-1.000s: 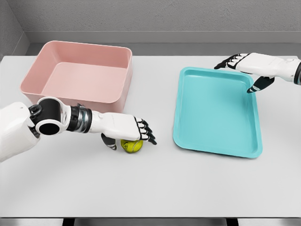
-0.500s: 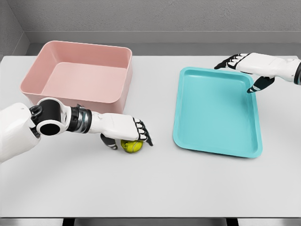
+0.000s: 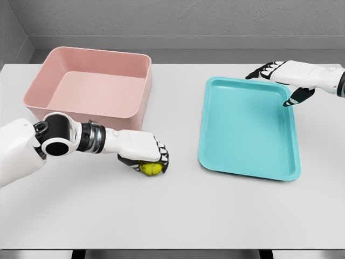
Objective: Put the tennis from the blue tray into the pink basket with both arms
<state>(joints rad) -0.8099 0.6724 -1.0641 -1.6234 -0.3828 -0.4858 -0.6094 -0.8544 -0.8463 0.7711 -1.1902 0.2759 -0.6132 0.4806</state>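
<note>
A yellow-green tennis ball [image 3: 151, 168] lies on the white table [image 3: 172, 210], just in front of the pink basket [image 3: 89, 86]. My left hand [image 3: 146, 159] covers it from above, fingers curled around it. The blue tray [image 3: 249, 127] sits to the right and holds nothing. Over the tray's far right corner hovers my right hand [image 3: 280, 81], fingers spread, holding nothing.
The pink basket stands at the back left with nothing in it. A grey wall [image 3: 172, 19] runs behind the table. A strip of bare table separates the ball from the tray's left rim.
The left hand's fingers, spread over the ball a second ago, have curled down and closed around it. The right hand has stayed in place.
</note>
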